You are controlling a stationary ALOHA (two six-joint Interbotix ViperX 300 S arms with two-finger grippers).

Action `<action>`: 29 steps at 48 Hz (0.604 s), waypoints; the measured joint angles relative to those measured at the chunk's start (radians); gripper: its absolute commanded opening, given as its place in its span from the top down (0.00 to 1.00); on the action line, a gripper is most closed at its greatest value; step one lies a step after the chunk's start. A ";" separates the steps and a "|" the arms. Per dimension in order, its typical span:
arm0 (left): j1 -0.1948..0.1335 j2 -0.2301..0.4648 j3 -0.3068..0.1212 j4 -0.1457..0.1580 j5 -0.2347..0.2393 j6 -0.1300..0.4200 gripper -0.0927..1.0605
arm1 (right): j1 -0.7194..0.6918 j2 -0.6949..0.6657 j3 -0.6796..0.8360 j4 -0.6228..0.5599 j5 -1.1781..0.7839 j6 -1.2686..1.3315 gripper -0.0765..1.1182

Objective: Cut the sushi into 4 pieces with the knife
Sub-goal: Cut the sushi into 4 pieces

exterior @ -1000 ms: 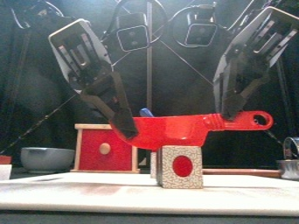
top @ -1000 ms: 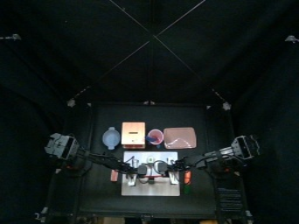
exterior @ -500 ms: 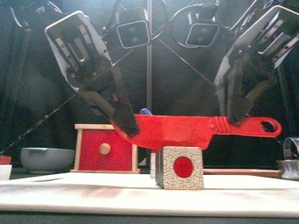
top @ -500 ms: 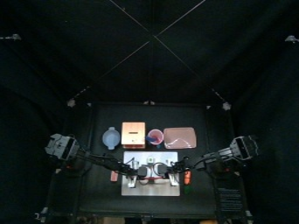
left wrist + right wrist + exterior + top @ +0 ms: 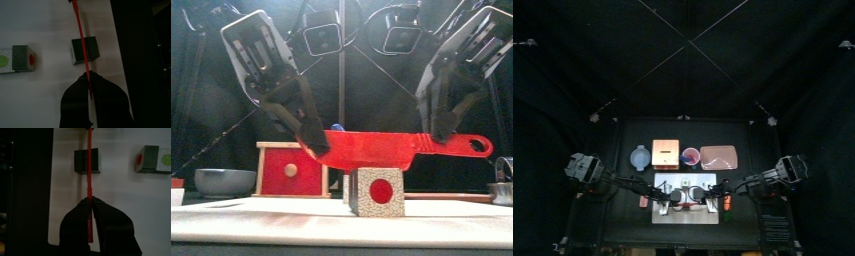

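Over the white cutting board (image 5: pixel 251 222) | left gripper (image 5: pixel 314 144) and right gripper (image 5: pixel 442 132) each clamp one end of the red knife (image 5: pixel 372 150) so it lies level | sushi block (image 5: pixel 374 192) stands directly beneath, perhaps touching | set for a straight downward press

The board (image 5: pixel 684 215) lies at the middle of the table's (image 5: pixel 633 132) front edge. Behind it, four things sit in a row across the table: a bowl (image 5: pixel 640 157) furthest left, then a box (image 5: pixel 667 155), a cup (image 5: pixel 691 156), and a tray (image 5: pixel 718 156) furthest right. One sushi piece (image 5: pixel 376 192) stands on the board. Two more pieces lie apart from it, off to one side of the knife (image 5: pixel 372 150). The knife hangs level, left to right, directly over the first piece, with its blade end in the left gripper (image 5: pixel 311 143) and its handle in the right gripper (image 5: pixel 442 135).
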 measured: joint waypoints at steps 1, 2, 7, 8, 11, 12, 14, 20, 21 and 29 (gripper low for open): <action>0.000 0.000 0.000 0.000 0.000 0.000 0.66 | 0.000 0.002 0.000 0.000 0.000 0.000 0.68; 0.002 0.000 0.000 -0.002 0.000 0.000 0.66 | 0.000 0.002 0.000 0.002 0.000 0.000 0.68; 0.002 0.002 -0.002 -0.003 0.000 0.000 0.66 | 0.002 0.005 0.000 0.000 0.000 0.000 0.68; 0.000 0.003 -0.002 -0.003 0.000 0.000 0.66 | 0.002 0.005 -0.002 0.002 -0.002 0.000 0.68; 0.006 0.011 0.003 -0.002 0.000 0.000 0.66 | 0.000 0.015 0.000 0.002 -0.008 0.000 0.68; 0.006 0.015 0.003 -0.003 0.000 0.002 0.66 | 0.000 0.020 0.000 0.000 -0.008 0.000 0.68; 0.011 0.025 0.003 -0.002 0.002 0.002 0.66 | -0.003 0.023 0.000 -0.005 -0.006 0.000 0.68; 0.011 0.031 0.003 -0.002 0.002 0.002 0.66 | -0.006 0.028 0.000 -0.002 -0.006 -0.002 0.68; 0.011 0.034 0.003 -0.002 0.002 0.000 0.66 | -0.005 0.029 0.000 -0.002 -0.006 0.000 0.68; 0.011 0.057 0.003 -0.002 -0.002 0.002 0.66 | -0.003 0.058 0.000 -0.002 -0.014 0.000 0.68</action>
